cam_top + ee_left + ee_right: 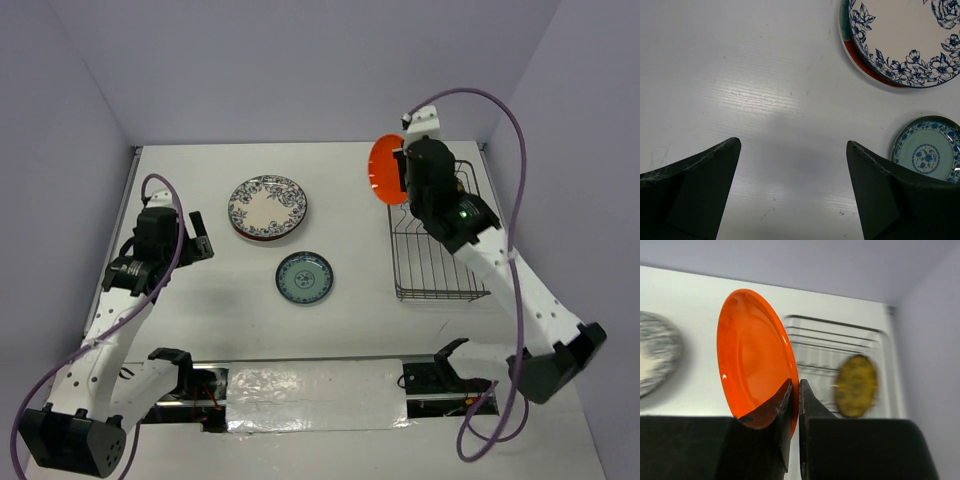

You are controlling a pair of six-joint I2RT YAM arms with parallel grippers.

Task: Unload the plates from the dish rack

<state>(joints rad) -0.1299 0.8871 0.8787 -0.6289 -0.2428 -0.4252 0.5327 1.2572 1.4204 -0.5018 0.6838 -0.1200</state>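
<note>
1. The right gripper [795,386] pinches the lower rim of a glossy orange plate [752,352]. Its jaws are nearly together, with only the plate's thickness between them.
2. The orange plate stands on edge in the air, clear of the table [350,330]. In the top view it hangs at the far left corner of the dish rack [440,295].
3. One yellow patterned plate [856,386] stands upright in the dish rack. It is too blurred for its pattern to be made out.
4. The left gripper [792,145] hovers over bare table, jaws spread wide with nothing between them.
5. A white plate with a dark-blue floral rim [267,203] lies flat on a red-and-teal plate [854,54], of which only a crescent of rim shows.
6. A small teal plate with a blue pattern [304,277] lies flat just nearer than this stack, not touching it.
7. Edges: the dish rack sits along the table's right edge, close to the right wall. The held orange plate is near the back wall.
8. Open room: a bare strip of table runs between the small teal plate and the dish rack. More bare surface lies between the left gripper and the stack.
</note>
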